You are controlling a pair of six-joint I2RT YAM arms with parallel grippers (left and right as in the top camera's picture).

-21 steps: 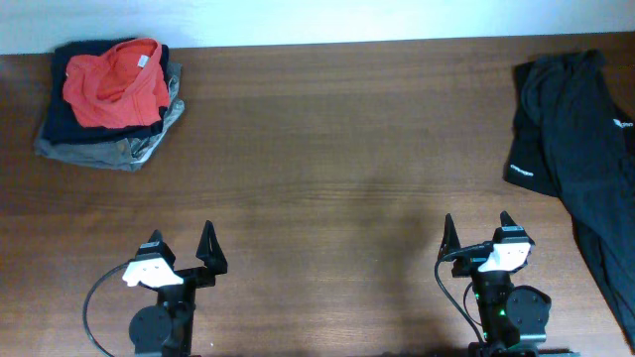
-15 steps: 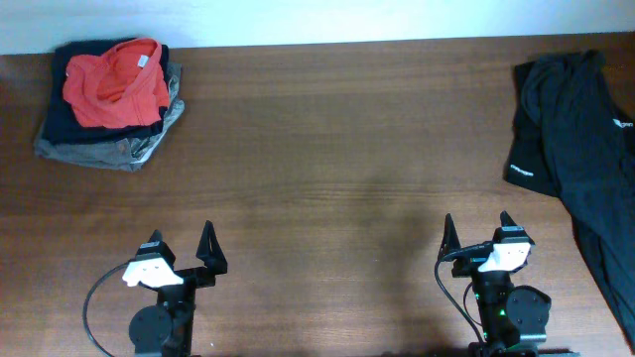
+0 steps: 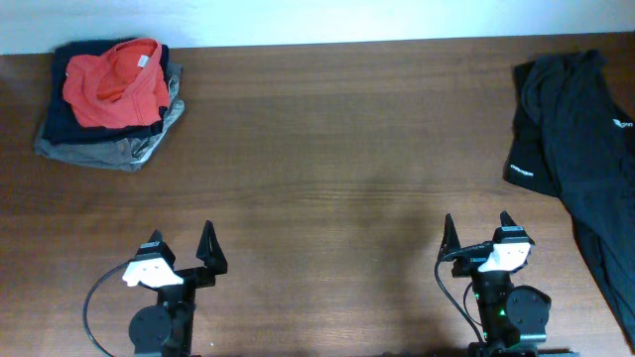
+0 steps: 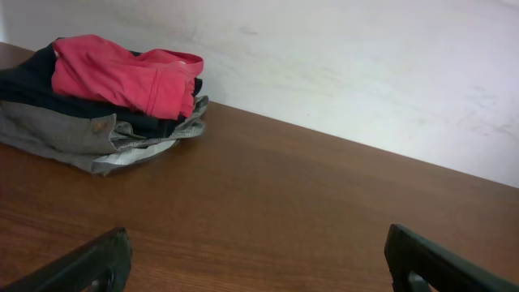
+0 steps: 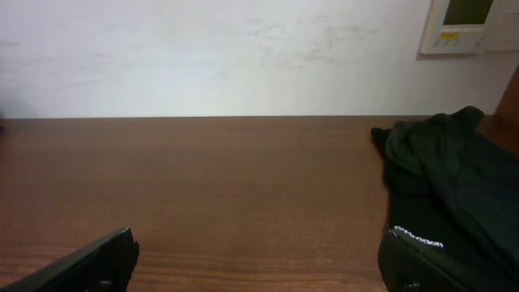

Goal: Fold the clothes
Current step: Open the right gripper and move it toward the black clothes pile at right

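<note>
The brown wooden table (image 3: 327, 149) carries crumpled soft black short-sleeved shirts (image 3: 575, 169) at its right edge, none yet folded. A folded stack topped in red (image 3: 109, 104) fills the far left corner. At the near edge, left gripper (image 3: 181, 236) and right gripper (image 3: 477, 220) gape empty.

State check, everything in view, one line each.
left end effector: open, empty, over the table's near edge
right end effector: open, empty, over the table's near edge
black clothes: unfolded, crumpled heap at the table's right edge
stack of clothes: folded, red piece on top, far left corner
</note>
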